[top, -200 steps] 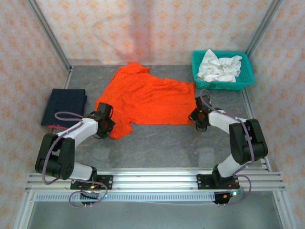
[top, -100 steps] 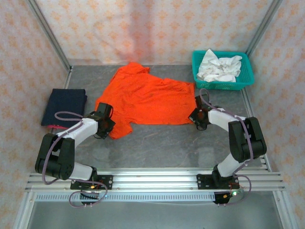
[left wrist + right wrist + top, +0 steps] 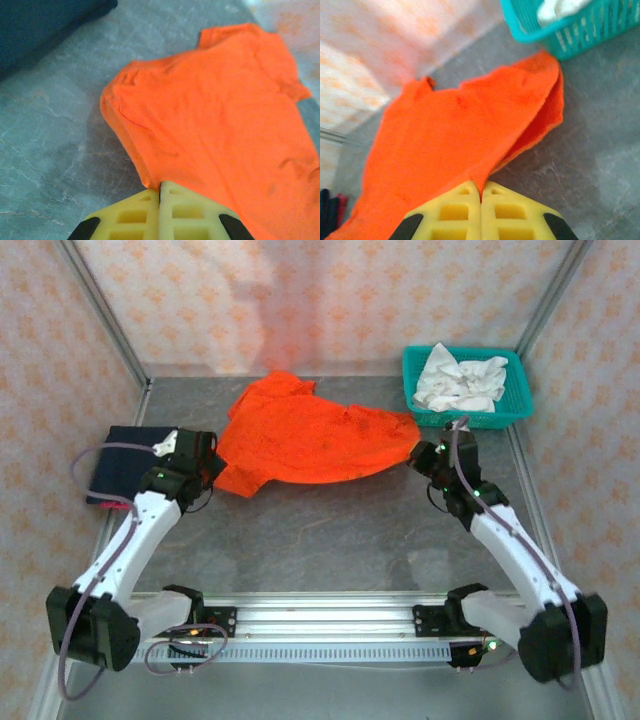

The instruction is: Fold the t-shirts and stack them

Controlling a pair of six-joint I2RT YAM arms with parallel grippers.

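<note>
So, both arms are reaching out over the table (image 3: 330,535), and each one is pinching a corner of the orange shirt (image 3: 310,440). The left gripper (image 3: 203,462) is clamping the near left corner. In the left wrist view its yellow fingers (image 3: 135,217) are pressing flat together, with the orange hem running straight into the seam between them. The right gripper (image 3: 422,452) is doing the same thing on the near right corner: jaws together, cloth caught at the tips, and the fabric doubling over itself just past the pinch.

The shirt is stretching sideways between the two grippers across the middle of the table. Its near edge is looking raised, with a dark shadow showing on the grey surface underneath it. The far part, where a sleeve is bunching up, is lying toward the back wall.

The navy shirt (image 3: 125,465) is sitting folded at the left edge of the table, just to the left of the left gripper and apart from the orange one.

Over in the far right corner the teal basket (image 3: 415,390) is holding a crumpled white cloth (image 3: 460,380). The right corner of the orange shirt is hanging close to the basket's front wall. I honestly can't tell whether it's touching or just near it.
</note>
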